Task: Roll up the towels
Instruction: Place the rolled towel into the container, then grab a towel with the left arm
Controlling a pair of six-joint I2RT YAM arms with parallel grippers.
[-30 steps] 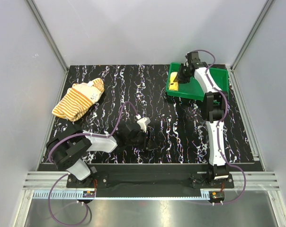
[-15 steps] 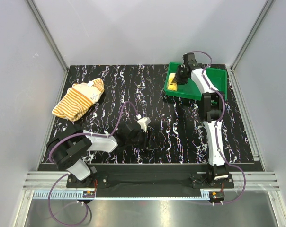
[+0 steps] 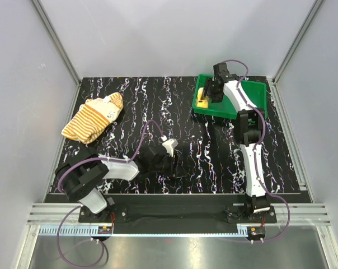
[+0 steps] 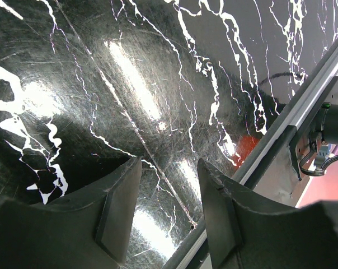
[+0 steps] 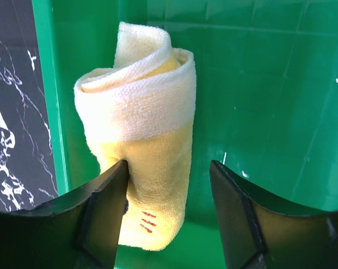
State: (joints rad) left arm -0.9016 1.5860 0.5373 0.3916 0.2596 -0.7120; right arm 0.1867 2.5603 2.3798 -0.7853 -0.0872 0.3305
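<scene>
At one o'clock the right gripper (image 5: 169, 168) has just opened, leaving the yellow towel (image 5: 141, 112) rolled in the green tray (image 5: 258, 84); the striped towel (image 3: 93, 119) seems next, the left gripper (image 4: 168, 165) being open and empty.

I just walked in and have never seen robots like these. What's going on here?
Two robot arms are rolling towels. The right hand is down in the green tray. Its fingers are apart on either side of the yellow towel, which lies there rolled up. The striped towel sits in a loose heap at the far left of the table, not yet rolled. The left hand hangs open and empty, low over the table near its front edge.
</scene>
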